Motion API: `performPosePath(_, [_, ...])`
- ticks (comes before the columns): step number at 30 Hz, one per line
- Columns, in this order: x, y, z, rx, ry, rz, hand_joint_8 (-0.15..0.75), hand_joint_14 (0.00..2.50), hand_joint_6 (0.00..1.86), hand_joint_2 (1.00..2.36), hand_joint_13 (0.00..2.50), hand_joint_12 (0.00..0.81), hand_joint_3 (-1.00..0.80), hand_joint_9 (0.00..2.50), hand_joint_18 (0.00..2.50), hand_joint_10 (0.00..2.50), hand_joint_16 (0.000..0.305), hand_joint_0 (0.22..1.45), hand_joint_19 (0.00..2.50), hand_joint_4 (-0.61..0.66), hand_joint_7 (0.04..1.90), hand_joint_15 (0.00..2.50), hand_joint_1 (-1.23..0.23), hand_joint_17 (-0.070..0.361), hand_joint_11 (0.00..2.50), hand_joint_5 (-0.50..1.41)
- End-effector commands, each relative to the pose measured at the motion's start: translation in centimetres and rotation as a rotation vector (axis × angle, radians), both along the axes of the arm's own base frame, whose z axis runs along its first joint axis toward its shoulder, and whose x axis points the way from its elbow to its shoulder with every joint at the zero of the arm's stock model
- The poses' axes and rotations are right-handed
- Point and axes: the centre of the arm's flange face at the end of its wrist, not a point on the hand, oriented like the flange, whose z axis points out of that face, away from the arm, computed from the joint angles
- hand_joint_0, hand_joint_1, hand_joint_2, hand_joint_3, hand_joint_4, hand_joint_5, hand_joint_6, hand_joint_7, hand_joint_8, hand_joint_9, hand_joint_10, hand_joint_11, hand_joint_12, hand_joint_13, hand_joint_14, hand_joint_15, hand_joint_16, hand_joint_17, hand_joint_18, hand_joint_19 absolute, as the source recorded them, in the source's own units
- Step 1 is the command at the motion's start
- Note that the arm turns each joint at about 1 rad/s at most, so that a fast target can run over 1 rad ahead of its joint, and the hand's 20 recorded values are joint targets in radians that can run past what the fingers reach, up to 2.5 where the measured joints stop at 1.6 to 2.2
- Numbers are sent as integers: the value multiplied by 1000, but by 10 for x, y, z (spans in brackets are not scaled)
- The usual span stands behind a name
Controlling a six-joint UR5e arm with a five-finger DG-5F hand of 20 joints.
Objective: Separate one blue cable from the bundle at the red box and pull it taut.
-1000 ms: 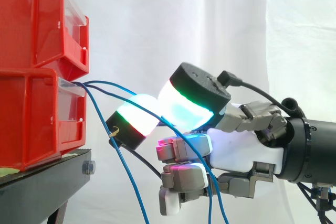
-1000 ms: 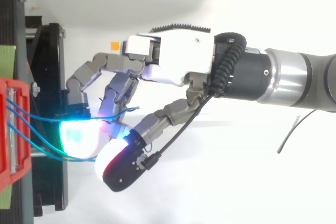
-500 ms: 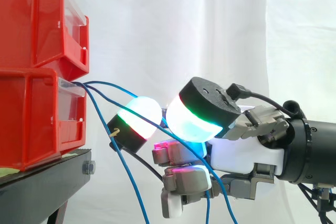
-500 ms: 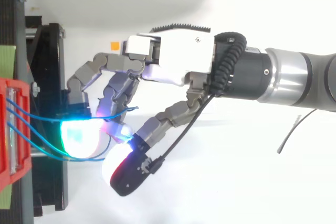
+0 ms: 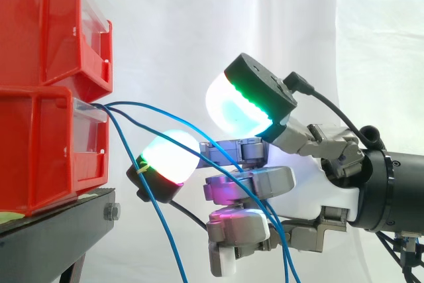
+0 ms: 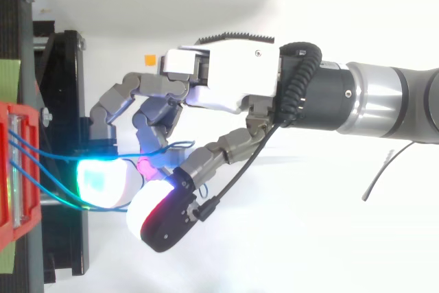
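Several blue cables (image 5: 130, 103) cross hand (image 5: 311, 190) nr box (image 5: 46, 150)

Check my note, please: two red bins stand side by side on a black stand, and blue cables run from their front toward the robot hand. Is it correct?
Not quite. The side view shows the upper bin stacked on the lower bin, not side by side. The rest holds: black stand below, blue cables running from their front toward the hand.

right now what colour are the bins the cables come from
The bins are red, clearest in the side view.
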Motion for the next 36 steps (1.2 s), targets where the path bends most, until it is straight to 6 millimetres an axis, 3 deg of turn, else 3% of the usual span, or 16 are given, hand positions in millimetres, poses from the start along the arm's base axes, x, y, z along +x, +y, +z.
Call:
performPosePath(1, [0,0,0,-1,0,-1,327,10,943,1000,1293,353,-500,669,948,1615,43,444,815,213,755,1371,-775,97,1037,-254])
performPosePath(6, [0,0,0,-3,0,-1,346,79,943,1000,1293,347,-500,561,949,1786,43,447,797,243,740,1518,-735,97,966,-260])
performPosePath(12, [0,-2,0,-1,-2,-2,347,556,942,1000,1213,334,-500,562,935,1792,42,459,801,241,735,1400,-688,95,951,-257])
performPosePath(13, [0,-1,1,-1,-3,-1,344,756,942,1000,1184,331,-500,562,936,1800,42,461,804,242,738,1367,-678,95,952,-257])
performPosePath(15, [0,-4,1,-3,0,4,348,884,942,1000,1166,335,-500,562,940,1820,42,463,805,242,740,1349,-671,95,953,-257])
performPosePath(18, [-1,-9,2,-8,3,17,342,1285,940,1000,1091,333,-500,548,946,1879,42,465,816,242,747,1260,-663,96,970,-256])
performPosePath(27, [-3,-36,7,-32,3,17,340,1759,938,1000,991,341,-500,516,941,2000,42,473,845,241,751,1192,-662,93,968,-256])
performPosePath(30, [-6,-43,13,-69,12,5,344,1968,938,1000,947,342,-500,489,949,2154,41,474,867,242,749,1168,-664,92,970,-255])
performPosePath(36, [-11,-56,22,-128,29,-2,342,2169,937,1000,901,340,-500,468,954,2288,39,484,906,237,756,1168,-660,89,966,-254])
